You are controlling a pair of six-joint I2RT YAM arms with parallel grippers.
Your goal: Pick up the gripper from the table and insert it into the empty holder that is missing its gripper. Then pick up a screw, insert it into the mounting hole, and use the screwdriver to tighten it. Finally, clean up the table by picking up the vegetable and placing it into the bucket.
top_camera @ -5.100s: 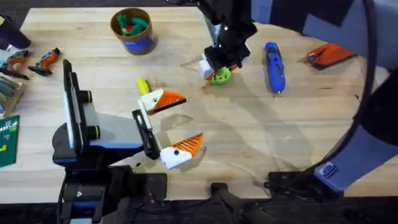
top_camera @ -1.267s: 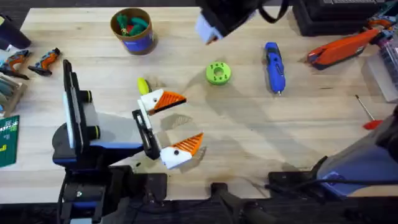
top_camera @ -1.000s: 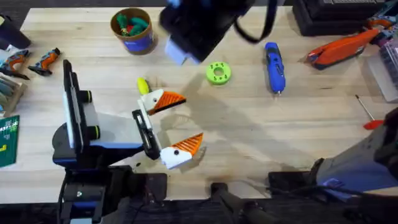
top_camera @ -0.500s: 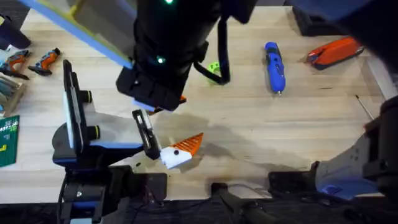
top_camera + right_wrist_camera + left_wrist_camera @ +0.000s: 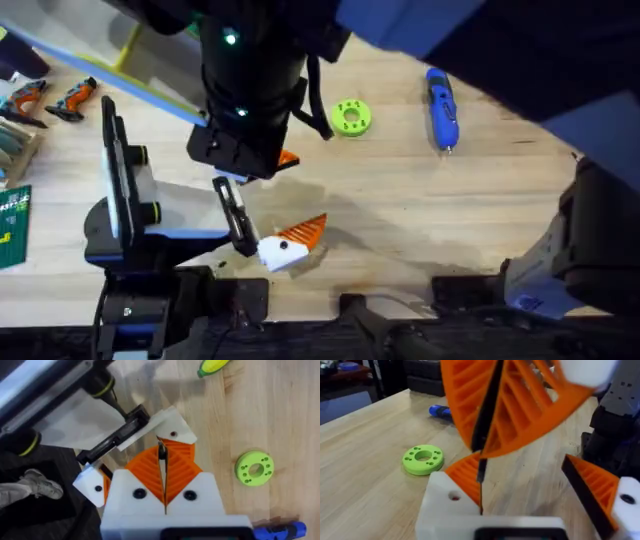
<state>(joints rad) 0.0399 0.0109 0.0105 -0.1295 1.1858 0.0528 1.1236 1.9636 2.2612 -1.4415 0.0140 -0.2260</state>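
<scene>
Relocation of right fingers (image 5: 150,467) from disc (image 5: 350,117) to directly above holder (image 5: 172,427). Closed on thin dark pin (image 5: 480,475), probably screw: insertion stage pending. Left fingers (image 5: 592,485) apart. Screwdriver (image 5: 441,108) idle on desk (image 5: 400,200), beyond disc.

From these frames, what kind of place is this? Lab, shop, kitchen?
Most likely a robotics lab or workshop bench. A wooden table carries a blue screwdriver, a green disc with holes and a white finger mount with an orange tip on the left arm. Small hand tools lie at its far left edge.
</scene>
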